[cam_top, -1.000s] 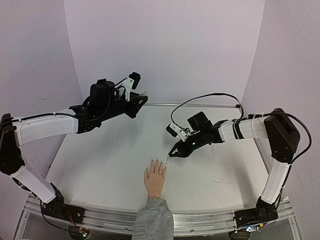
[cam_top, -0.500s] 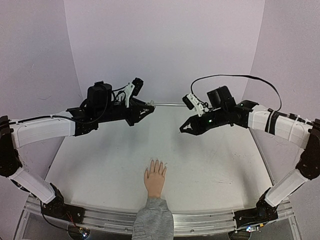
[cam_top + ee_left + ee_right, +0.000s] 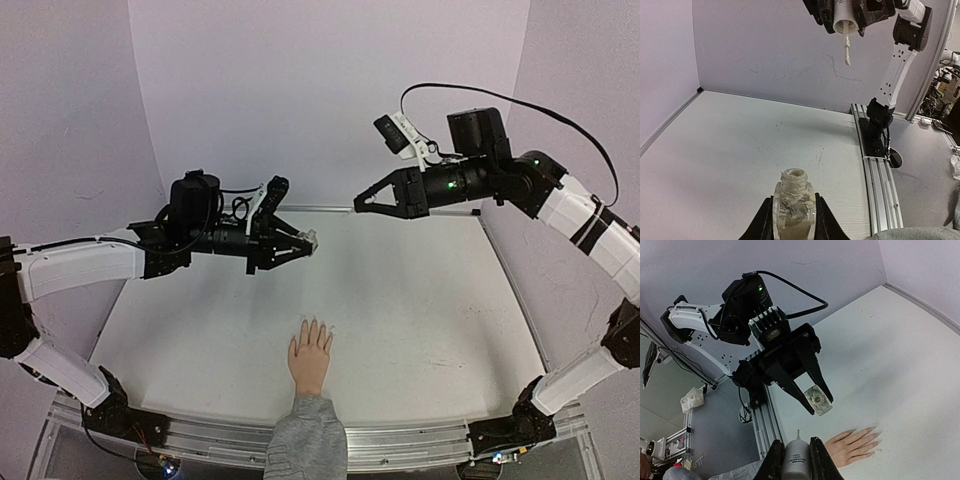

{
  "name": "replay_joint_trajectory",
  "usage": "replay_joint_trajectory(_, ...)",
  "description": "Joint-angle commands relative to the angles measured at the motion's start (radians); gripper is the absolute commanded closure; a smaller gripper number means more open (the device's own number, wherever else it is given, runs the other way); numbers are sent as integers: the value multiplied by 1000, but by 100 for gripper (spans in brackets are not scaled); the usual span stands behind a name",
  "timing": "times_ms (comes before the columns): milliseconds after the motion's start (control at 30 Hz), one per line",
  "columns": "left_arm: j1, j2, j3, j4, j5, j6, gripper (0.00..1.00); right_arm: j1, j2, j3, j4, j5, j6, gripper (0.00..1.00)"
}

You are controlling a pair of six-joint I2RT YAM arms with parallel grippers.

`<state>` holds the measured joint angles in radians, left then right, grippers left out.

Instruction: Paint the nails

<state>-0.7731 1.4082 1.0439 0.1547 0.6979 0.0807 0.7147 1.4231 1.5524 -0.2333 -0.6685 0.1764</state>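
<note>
Near the table's (image 3: pixel 430 330) front edge, the small flesh-coloured hand (image 3: pixel 310 360) lies flat, palm down. Its grey sleeve cuff (image 3: pixel 306 438) is toward the arm bases and its tiny pale nails (image 3: pixel 316 324) point toward the back wall, with nothing touching them. Above and behind the hand, the left gripper (image 3: pixel 305 240) is clamped tight on a small whitish clear bottle (image 3: pixel 794 202), held in the air with its uncapped neck facing the other arm. Higher and to the right, well apart from the hand, the right gripper (image 3: pixel 359 207) is closed on the white brush cap (image 3: pixel 844 22). The cap's thin brush (image 3: pixel 846 52) points toward the bottle, with a clear gap between them.
</note>
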Motion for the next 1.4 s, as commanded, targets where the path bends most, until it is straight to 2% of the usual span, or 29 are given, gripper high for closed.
replay_joint_trajectory(0,3,-49,10,10,104,29,100,50,51,79,-48,-38,11,100)
replay_joint_trajectory(367,2,-16,40,-12,181,19,100,107,144,164,-116,41,-3,100)
replay_joint_trajectory(567,2,-10,43,-15,183,21,100,116,142,168,-118,86,-20,100)
replay_joint_trajectory(1367,1,-8,51,-27,188,26,100,133,206,212,-153,57,-28,100)
